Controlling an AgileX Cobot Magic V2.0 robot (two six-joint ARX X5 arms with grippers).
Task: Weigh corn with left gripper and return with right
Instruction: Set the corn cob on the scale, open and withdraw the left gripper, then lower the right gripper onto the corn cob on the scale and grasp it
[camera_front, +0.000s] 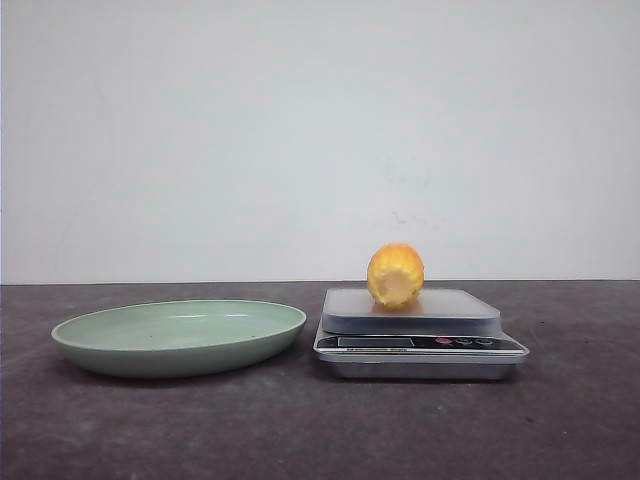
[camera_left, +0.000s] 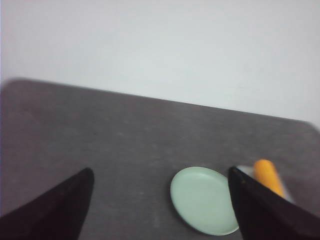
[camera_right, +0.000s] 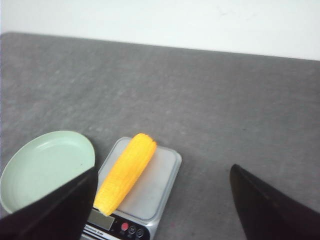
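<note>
The yellow-orange corn (camera_front: 395, 276) lies on the platform of the silver kitchen scale (camera_front: 420, 335), its paler cut end facing me. In the right wrist view the corn (camera_right: 126, 173) lies lengthwise across the scale (camera_right: 150, 192). In the left wrist view only part of the corn (camera_left: 268, 176) shows behind a finger. My left gripper (camera_left: 160, 175) is open and empty, high above the table. My right gripper (camera_right: 162, 172) is open and empty, high above the scale. Neither gripper shows in the front view.
A shallow pale green plate (camera_front: 180, 336) sits on the dark grey table to the left of the scale. It also shows in the left wrist view (camera_left: 202, 200) and the right wrist view (camera_right: 42, 167). A white wall stands behind the table.
</note>
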